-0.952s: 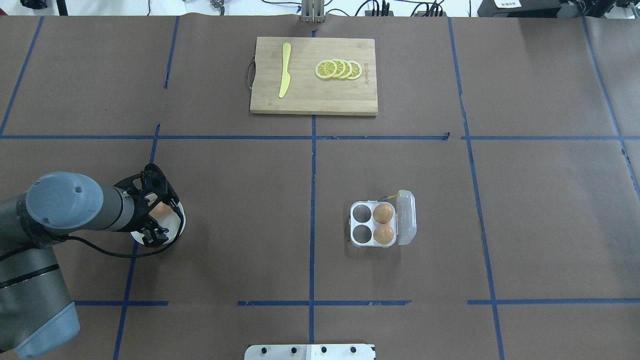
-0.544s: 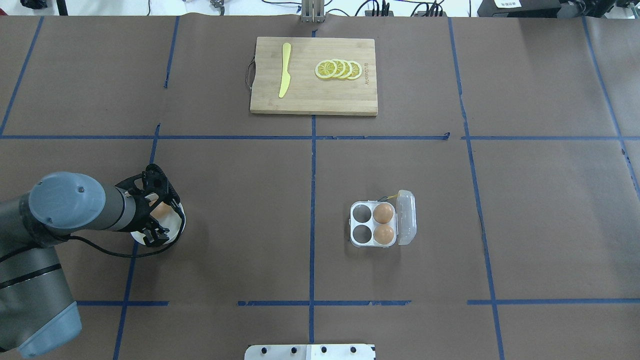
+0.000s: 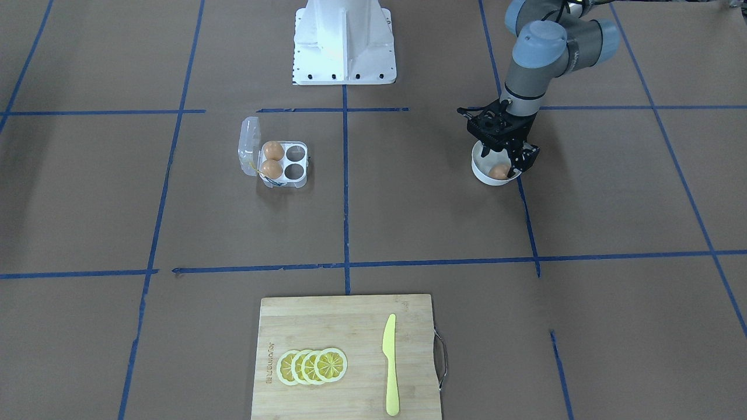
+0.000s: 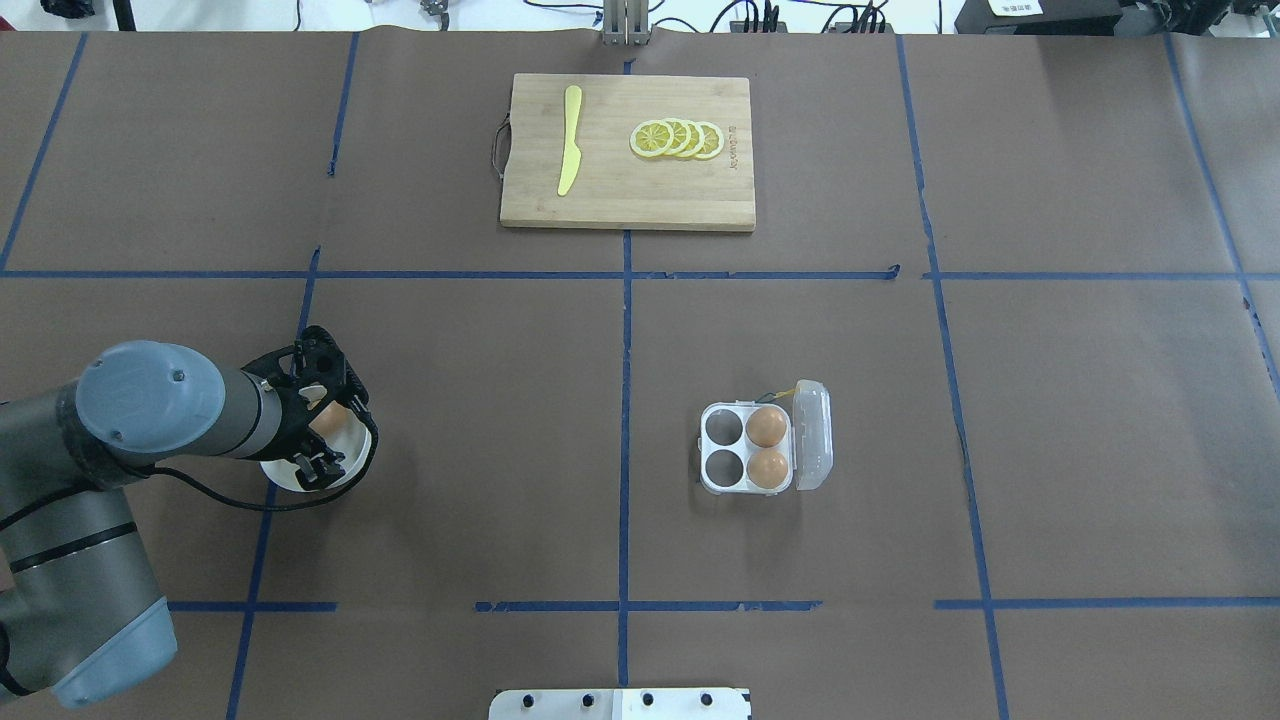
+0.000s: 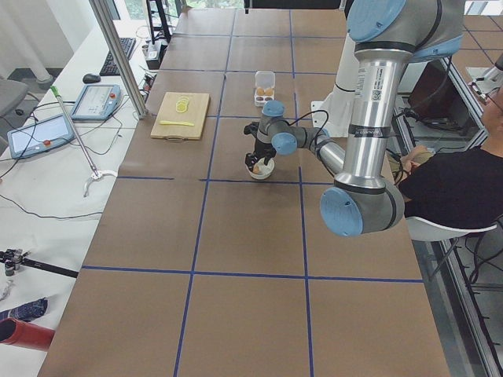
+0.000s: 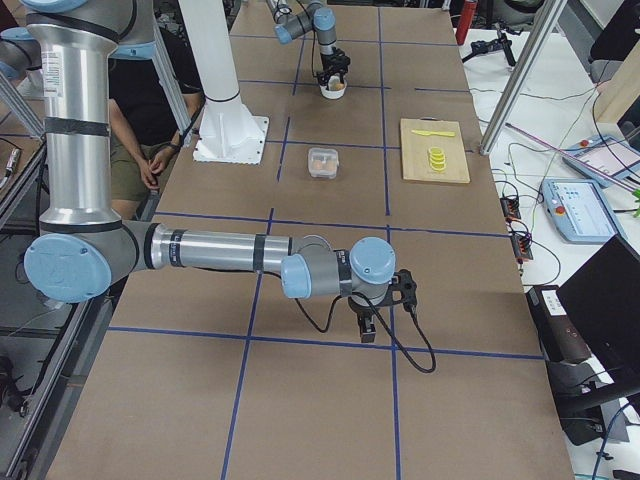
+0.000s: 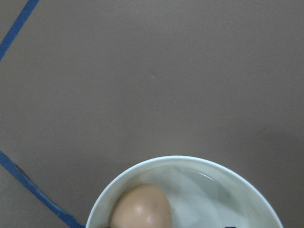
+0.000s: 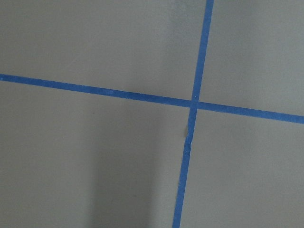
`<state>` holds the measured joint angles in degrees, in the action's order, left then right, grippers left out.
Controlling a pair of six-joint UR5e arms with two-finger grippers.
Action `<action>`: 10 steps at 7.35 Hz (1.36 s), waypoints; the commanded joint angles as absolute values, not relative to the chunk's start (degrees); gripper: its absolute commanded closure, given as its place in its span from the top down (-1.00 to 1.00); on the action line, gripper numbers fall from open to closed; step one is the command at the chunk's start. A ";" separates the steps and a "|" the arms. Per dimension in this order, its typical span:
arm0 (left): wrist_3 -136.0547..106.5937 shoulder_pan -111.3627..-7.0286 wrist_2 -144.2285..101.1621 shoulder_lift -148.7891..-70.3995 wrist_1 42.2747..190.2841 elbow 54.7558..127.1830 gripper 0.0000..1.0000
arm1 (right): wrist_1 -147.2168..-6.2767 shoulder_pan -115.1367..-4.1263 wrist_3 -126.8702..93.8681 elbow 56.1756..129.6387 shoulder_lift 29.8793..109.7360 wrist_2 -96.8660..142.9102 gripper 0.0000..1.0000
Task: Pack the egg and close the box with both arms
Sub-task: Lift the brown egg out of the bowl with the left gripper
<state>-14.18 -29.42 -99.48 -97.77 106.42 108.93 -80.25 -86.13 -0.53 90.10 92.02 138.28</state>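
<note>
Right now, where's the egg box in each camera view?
Front-facing: the box sits left of centre.
Overhead: the box is right of centre.
Exterior left: the box is far, top middle.
Exterior right: the box is upper middle.
Both wrist views: not in it.
Shared landmark: the cutting board, in all four exterior views.

There are three orange-brown eggs (image 3: 499,171): one lies in the single white bowl (image 3: 482,174) and two sit in the one clear egg carton (image 3: 283,161), which has four cells. One bamboo cutting board (image 3: 350,326) carries one yellow knife (image 3: 390,364) and four lemon slices (image 3: 312,366). Two robot arms (image 3: 537,58) are in view.
</note>
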 commanded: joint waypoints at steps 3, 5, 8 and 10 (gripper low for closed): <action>-13.89 -29.79 -99.14 -97.82 105.56 109.33 -1.00 | -80.24 -86.13 -0.62 90.09 92.02 138.34 1.00; -13.71 -30.75 -99.23 -101.92 95.77 110.74 -1.00 | -80.16 -86.13 -0.62 90.35 92.02 138.34 1.00; -8.09 -37.61 -99.49 -107.99 82.29 117.33 -1.00 | -80.16 -86.13 -0.70 90.79 92.02 138.34 1.00; -15.84 -36.31 -102.80 -114.31 82.52 116.29 -1.00 | -80.16 -86.13 -0.62 90.79 92.11 139.30 1.00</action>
<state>-10.78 -36.79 -100.53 -110.52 82.75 116.75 -80.16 -86.13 -0.68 90.76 92.07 138.73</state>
